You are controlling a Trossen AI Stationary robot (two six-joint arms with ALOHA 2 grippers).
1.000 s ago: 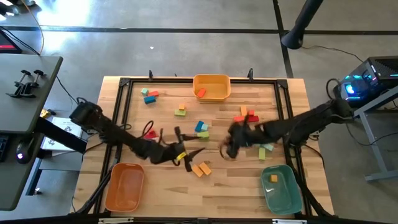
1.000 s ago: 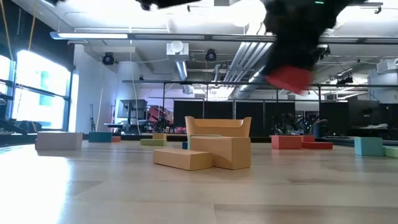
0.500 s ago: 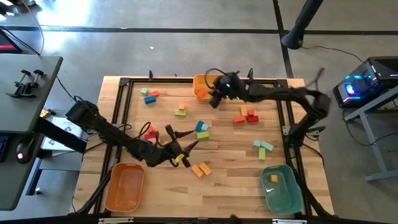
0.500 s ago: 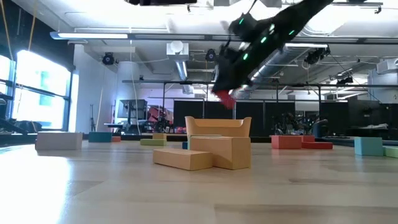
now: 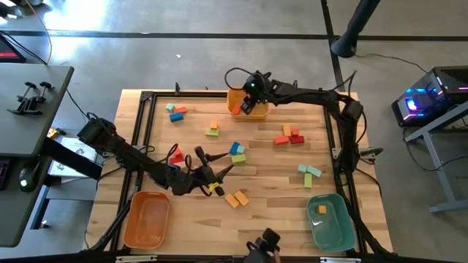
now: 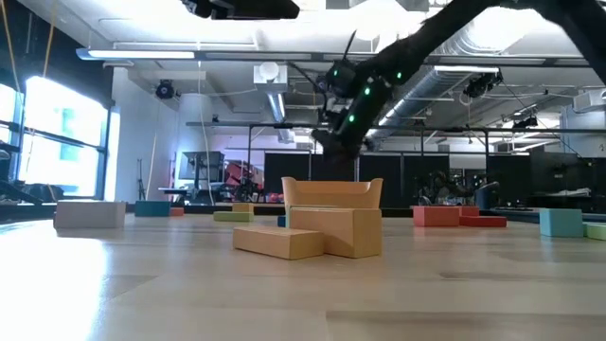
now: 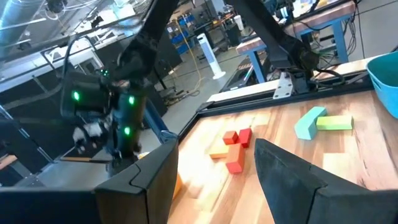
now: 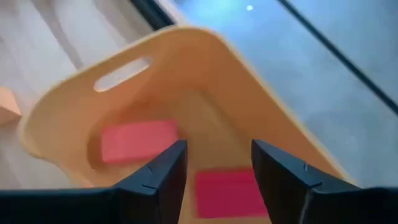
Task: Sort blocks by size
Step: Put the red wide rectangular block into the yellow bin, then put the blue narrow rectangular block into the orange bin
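My right gripper (image 5: 248,107) hangs open over the yellow-orange bin (image 5: 235,93) at the table's far edge. In the right wrist view, its fingers (image 8: 217,149) stand apart, nothing between them. Below them one red block (image 8: 138,142) lies on the bin's floor and another red block (image 8: 224,191) shows inside the bin. My left gripper (image 5: 216,162) is open and level above the table's near-left middle, holding nothing (image 7: 216,149). Loose blocks lie scattered on the table, among them two orange blocks (image 5: 235,198) on their flat sides.
An orange bin (image 5: 146,219) stands at the near left. A teal bin (image 5: 330,228) at the near right holds an orange block (image 5: 322,210). Block clusters lie at the far left (image 5: 175,112), the middle (image 5: 236,152) and the right (image 5: 289,136), (image 5: 309,172). A dark shape (image 5: 263,245) shows at the near edge.
My right gripper has swung from the table's right middle toward the far edge, carrying a red block, and now hangs over the yellow-orange bin. The block has left its fingers and shows inside the bin.
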